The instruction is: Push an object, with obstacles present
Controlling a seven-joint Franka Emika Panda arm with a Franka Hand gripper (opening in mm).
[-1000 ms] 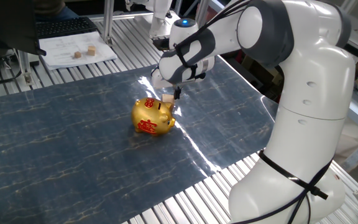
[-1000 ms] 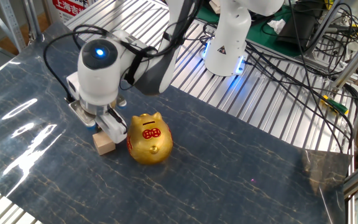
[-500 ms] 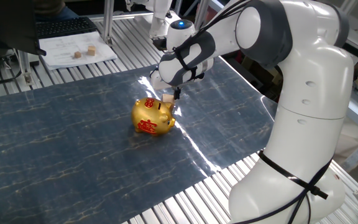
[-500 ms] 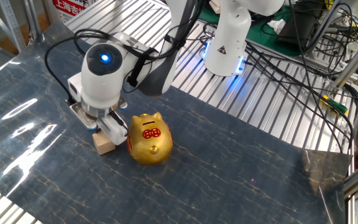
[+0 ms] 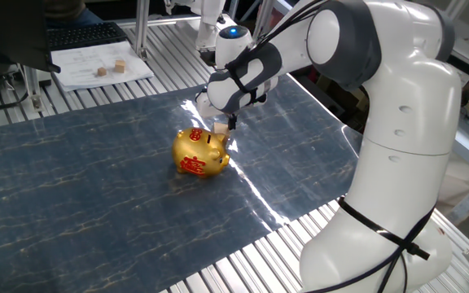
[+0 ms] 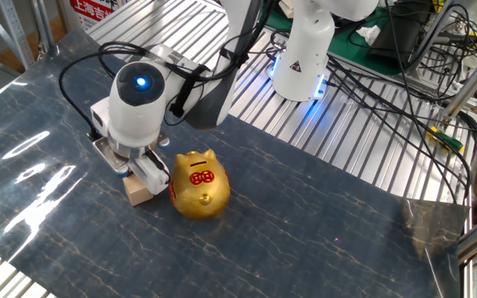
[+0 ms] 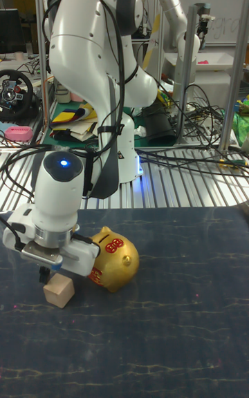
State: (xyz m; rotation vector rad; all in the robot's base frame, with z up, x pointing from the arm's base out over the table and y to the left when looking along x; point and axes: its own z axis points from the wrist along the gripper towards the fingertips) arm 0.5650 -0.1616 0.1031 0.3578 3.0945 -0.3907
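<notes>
Wooden cube (image 6: 138,192) located left of centre in the other fixed view, resting on the dark blue marbled mat (image 6: 321,232) that covered the desk (image 6: 371,141). Same cube visible at lower left of the tall fixed view (image 7: 59,292); barely visible in one fixed view, hidden behind the tool.

Tool (image 6: 137,172) positioned just beside the cube, fingers pointing down, tips next to the cube's side. Clenched, not released, fingers largely covered by the white wrist housing with blue light (image 6: 142,81).

Gold piggy bank (image 6: 197,184) stood just beside the cube, to its right in the other fixed view, red markings and coin slot facing up. In one fixed view (image 5: 201,152), placed at frame centre, just below the tool (image 5: 228,129). In the tall fixed view (image 7: 112,259), seen right of the cube and appearing to touch the tool body.

Two small cubes (image 5: 111,68) lay on white paper (image 5: 96,65) at upper left of one fixed view, well apart from the mat. Cables (image 6: 387,91) ran across the ribbed desk at upper right of the other fixed view.
</notes>
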